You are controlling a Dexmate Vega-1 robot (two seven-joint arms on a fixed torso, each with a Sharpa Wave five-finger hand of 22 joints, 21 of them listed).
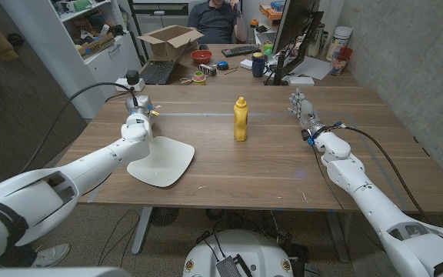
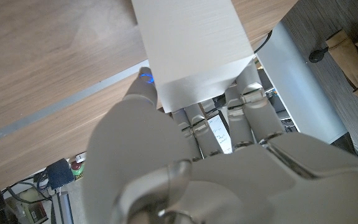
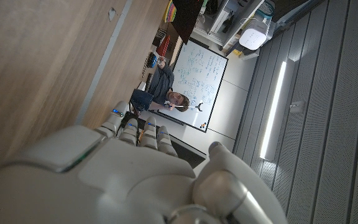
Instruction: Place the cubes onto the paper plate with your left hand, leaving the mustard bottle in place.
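My left hand [image 1: 138,121] is over the table's left part, just beyond the plate's far-left corner. It grips a white cube [image 2: 191,46] between thumb and fingers [image 2: 247,102]; in the head view the cube [image 1: 141,103] is hidden by the hand. The white paper plate [image 1: 161,161] lies near the front left, its surface bare. A yellow mustard bottle [image 1: 240,119] stands upright mid-table, apart from both hands. My right hand [image 1: 303,107] is at the right, fingers apart and holding nothing; the right wrist view shows its back [image 3: 123,168] above the wood.
Along the table's far edge are a cardboard box [image 1: 171,38], a keyboard [image 1: 158,72], tape rolls, a mug and a monitor [image 1: 294,31]. A person [image 1: 215,19] sits behind the table. A black cable [image 1: 91,91] arcs over my left arm.
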